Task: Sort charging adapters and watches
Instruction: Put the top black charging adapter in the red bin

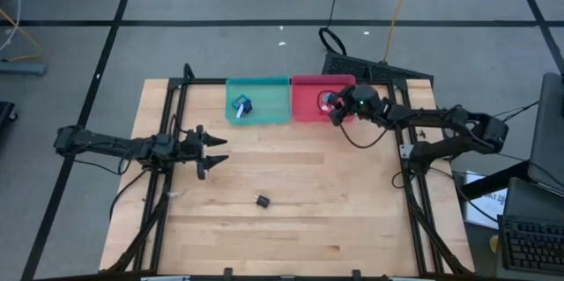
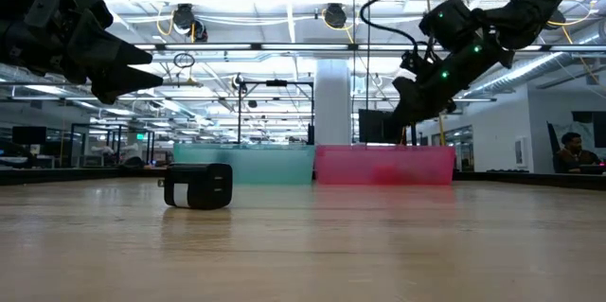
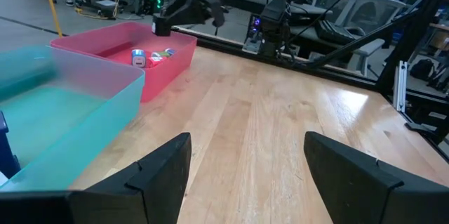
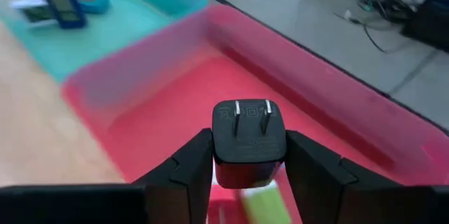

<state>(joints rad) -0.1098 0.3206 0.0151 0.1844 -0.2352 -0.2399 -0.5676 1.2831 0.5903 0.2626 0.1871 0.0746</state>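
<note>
A black charging adapter [image 4: 249, 140], prongs toward the wrist camera, is held by my right gripper [image 4: 249, 148] above the pink tray [image 1: 304, 83] at the table's far side. In that tray lie other charging adapters [image 3: 151, 57], one of them green [image 4: 263, 203]. The watches [image 1: 241, 105], dark blue and teal, lie in the teal tray [image 1: 269, 105] to its left. Another black charging adapter [image 1: 262, 200] rests on the wood near the table's middle front. My left gripper [image 1: 216, 151] waits open at the table's left, touching nothing. My right gripper pinches the black adapter by two opposite side faces [image 4: 219, 155] between its two fingers. The fingers come slanting down from the table's right side. The adapter is lifted clear above the pink tray's floor, its pronged face turned up and back toward the wrist.
The two trays stand side by side against the table's far edge. Black frame rails [image 1: 167, 140] run along the table's left and right sides. Bare wood [image 1: 335, 184] stretches between the trays and the near edge.
</note>
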